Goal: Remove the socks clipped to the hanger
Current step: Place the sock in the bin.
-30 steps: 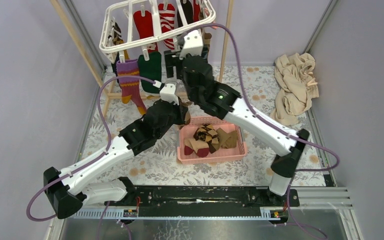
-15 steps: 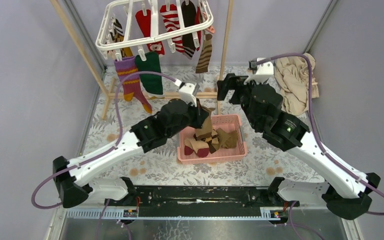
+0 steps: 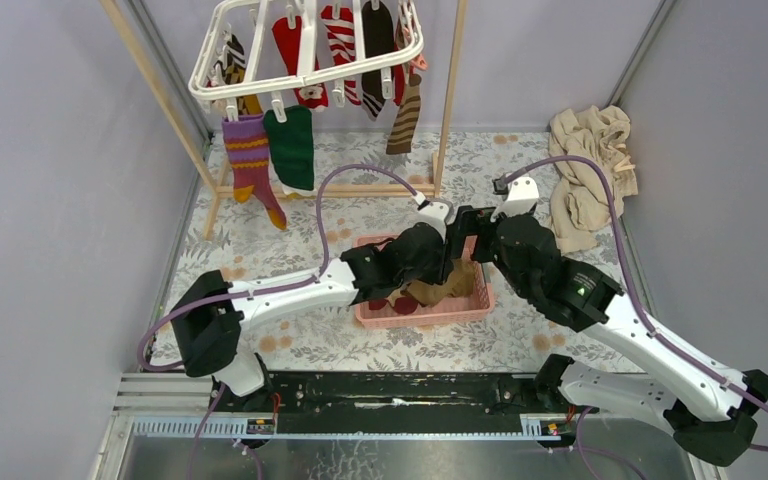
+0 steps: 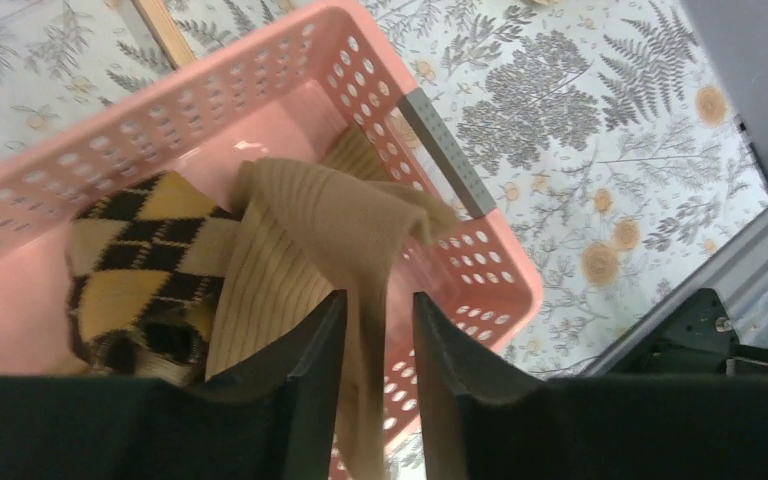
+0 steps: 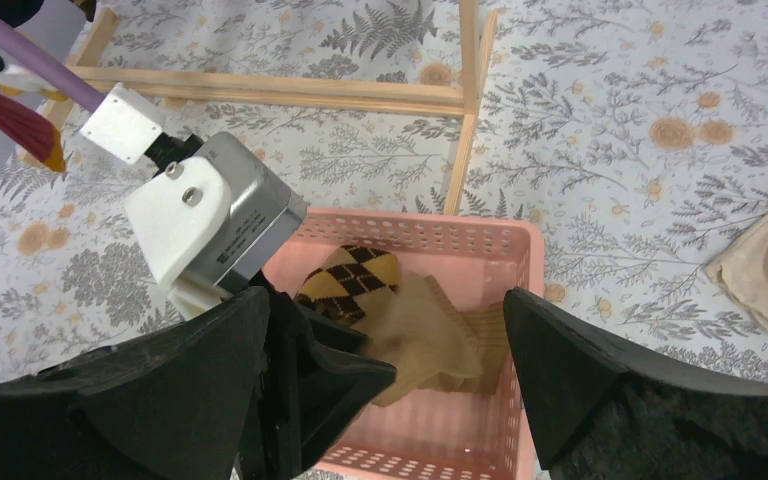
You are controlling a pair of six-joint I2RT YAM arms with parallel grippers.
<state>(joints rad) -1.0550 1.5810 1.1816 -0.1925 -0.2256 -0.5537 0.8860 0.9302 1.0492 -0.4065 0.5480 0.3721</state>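
Observation:
The white hanger (image 3: 305, 60) hangs at the back with several socks clipped to it, among them a purple striped sock (image 3: 250, 160) and a green sock (image 3: 291, 147). My left gripper (image 3: 448, 258) hovers over the pink basket (image 3: 430, 312). Its jaws are slightly open. A tan sock (image 4: 330, 210) droops loosely between the fingers (image 4: 315, 360) into the basket (image 4: 480, 260), beside an argyle sock (image 4: 140, 250). My right gripper (image 5: 385, 300) stands wide open and empty just above the basket (image 5: 520, 400), looking down on the tan sock (image 5: 430, 335) and the left wrist.
A wooden pole frame (image 3: 450, 90) carries the hanger, and its base bars (image 5: 280, 90) lie on the floral cloth behind the basket. A beige cloth heap (image 3: 585, 170) sits at the back right. Both arms crowd close together over the basket.
My left arm swung right over the basket with the tan sock and its jaws parted. My right arm pulled back from the hanger down to the basket. The hanger swung slightly.

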